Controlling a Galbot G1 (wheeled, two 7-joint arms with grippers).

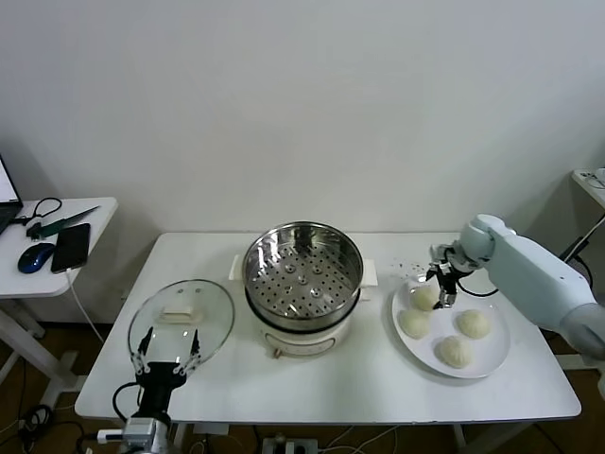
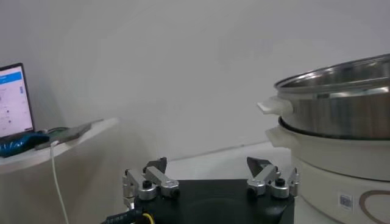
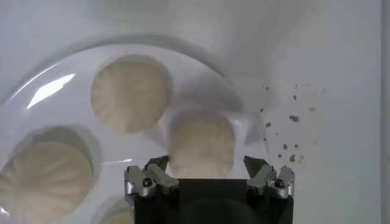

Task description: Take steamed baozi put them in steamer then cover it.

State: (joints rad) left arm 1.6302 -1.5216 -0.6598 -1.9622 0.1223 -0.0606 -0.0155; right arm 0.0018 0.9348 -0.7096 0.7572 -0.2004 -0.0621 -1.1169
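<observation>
On the white table (image 1: 331, 378), the empty steamer (image 1: 302, 274) stands centre; four steamed baozi (image 1: 444, 326) lie on the right plate (image 1: 496, 355). The right gripper (image 1: 442, 287) hovers, jaws spread, over the far bun (image 3: 201, 146); the left gripper (image 1: 168, 355) waits spread near the left edge.

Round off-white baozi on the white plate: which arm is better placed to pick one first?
Right: its open tool hangs directly over a round off-white baozi on the white plate; the left tool is by the glass lid.

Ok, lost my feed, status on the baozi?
Right gripper open over rear baozi on plate. Left gripper open, idle by lid. Steamer empty, uncovered.
</observation>
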